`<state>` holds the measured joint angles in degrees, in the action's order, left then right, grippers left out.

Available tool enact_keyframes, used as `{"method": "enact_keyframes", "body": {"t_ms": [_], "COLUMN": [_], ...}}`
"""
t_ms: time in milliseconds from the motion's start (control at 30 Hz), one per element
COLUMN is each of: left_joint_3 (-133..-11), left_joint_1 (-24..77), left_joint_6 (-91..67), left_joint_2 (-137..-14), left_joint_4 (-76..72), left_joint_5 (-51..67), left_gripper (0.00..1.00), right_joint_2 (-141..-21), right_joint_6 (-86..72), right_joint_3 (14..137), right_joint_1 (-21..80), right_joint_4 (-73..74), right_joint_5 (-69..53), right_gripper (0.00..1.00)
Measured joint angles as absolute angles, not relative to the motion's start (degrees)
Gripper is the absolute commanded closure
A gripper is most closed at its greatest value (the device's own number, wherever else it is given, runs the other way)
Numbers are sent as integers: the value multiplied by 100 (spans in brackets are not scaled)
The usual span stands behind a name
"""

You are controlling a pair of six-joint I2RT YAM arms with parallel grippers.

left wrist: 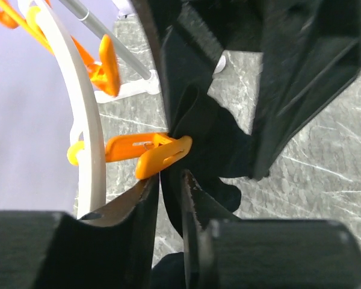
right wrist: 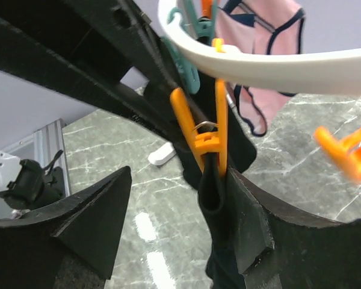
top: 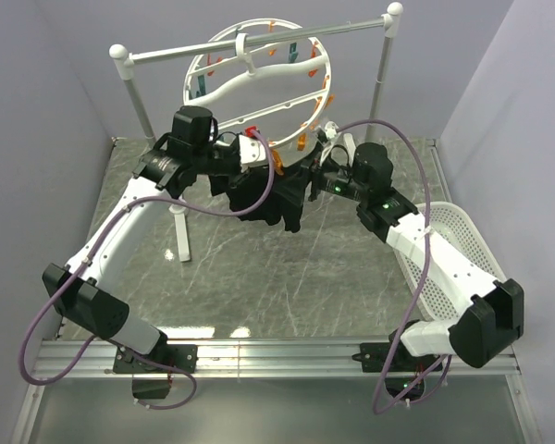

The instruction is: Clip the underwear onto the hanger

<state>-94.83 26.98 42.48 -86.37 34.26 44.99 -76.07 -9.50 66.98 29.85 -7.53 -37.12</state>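
The white ring hanger (top: 190, 79) hangs from a rail at the back. The black underwear (top: 264, 199) droops under its lower rim, between my two grippers. In the left wrist view an orange clothespin (left wrist: 150, 153) on the ring (left wrist: 87, 132) bites the black fabric (left wrist: 210, 138). My left gripper (left wrist: 170, 180) has its jaws slightly apart, with fabric hanging loosely in the narrow gap. In the right wrist view the same orange clothespin (right wrist: 207, 129) under the rim (right wrist: 277, 60) clamps a fold of the underwear (right wrist: 213, 192). My right gripper (right wrist: 180, 180) is wide open, and the cloth brushes its right finger (right wrist: 253, 211).
The rail stand (top: 259, 42) spans the back, with a white leg (top: 180, 231) on the marble table. A white basket (top: 453, 231) sits at the right edge. A pink garment (right wrist: 259, 36) hangs on the far side of the ring. Walls close in left and right.
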Motion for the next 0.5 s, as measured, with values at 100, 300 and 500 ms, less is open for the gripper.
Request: {"method": "enact_keyframes", "body": {"t_ms": [100,300,500], "left_joint_3": [-9358,-9019,-8652], "left_joint_1": [2698,2698,2698], "left_joint_6": [4097,3726,3236], "left_joint_2": [-8556,-8283,-7876], "left_joint_4": [3334,3192,3068], "left_joint_5": [4484,4412,4303], "left_gripper": [64,36,7], "right_joint_2": [-7417,-7022,-6718], "right_joint_6": [-945,-849,-683], "right_joint_3": [6615,6558,6549], "right_joint_1": [2985,2985,2985], "right_joint_4": [-617,-283,43], "right_joint_5": [-3708,-3706,-3704], "right_gripper": [29,28,24]}}
